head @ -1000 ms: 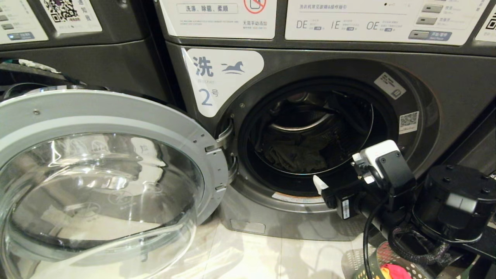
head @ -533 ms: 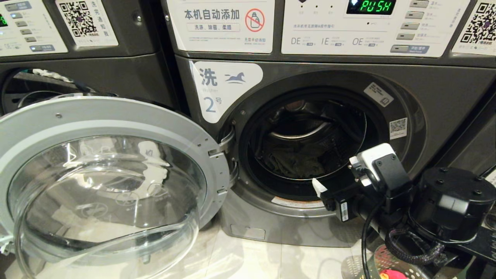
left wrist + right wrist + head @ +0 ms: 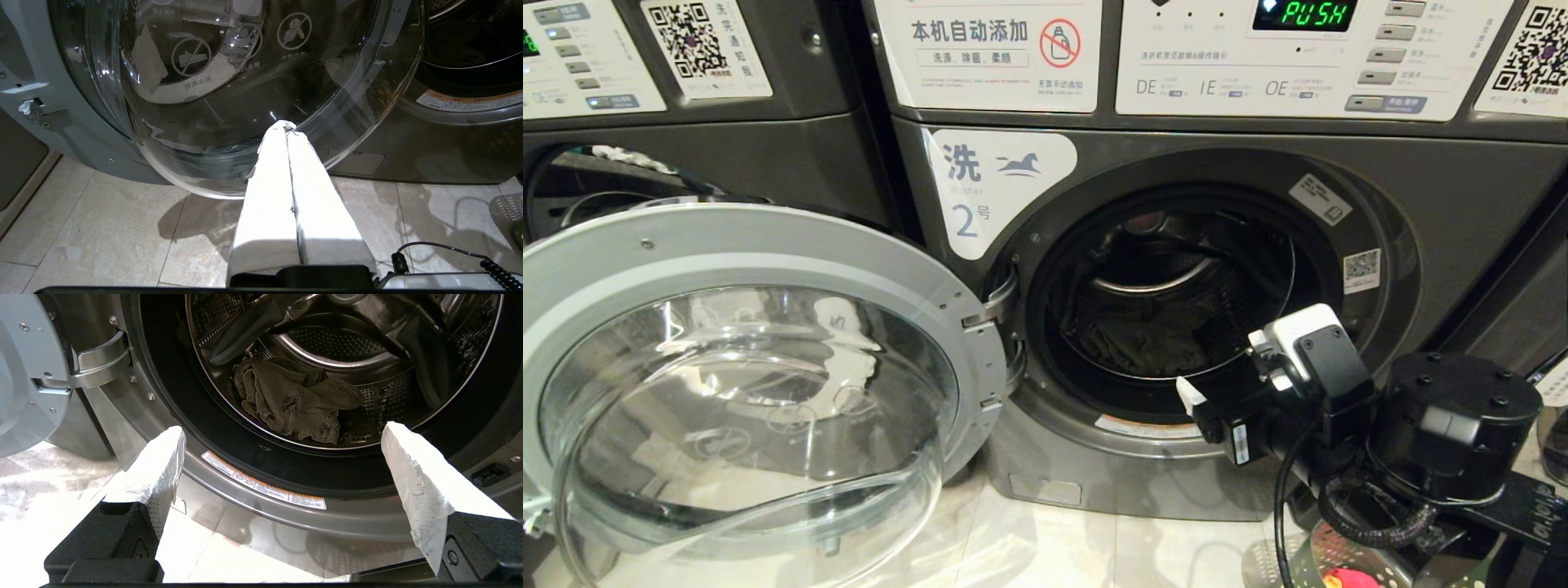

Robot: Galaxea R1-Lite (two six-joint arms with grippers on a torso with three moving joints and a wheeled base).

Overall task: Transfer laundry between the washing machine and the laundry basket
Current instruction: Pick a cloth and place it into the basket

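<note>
Washer (image 3: 1462, 204) marked "2", door (image 3: 752, 245) swung wide to the left. Grey-olive cloth (image 3: 292, 402) lies crumpled on the drum floor, alone in there.

Right gripper (image 3: 282, 457) hovers just outside the door opening, low at the rim, pointing in at the cloth. Jaws spread as wide as they go; nothing between them, touching nothing.

Left gripper (image 3: 288, 126) hangs low near the door glass, above the floor tiles (image 3: 102, 228). Fingers pressed together, empty.

Basket (image 3: 1282, 563) on the floor below the right arm, a red-pink piece (image 3: 1343, 578) showing inside.
</note>
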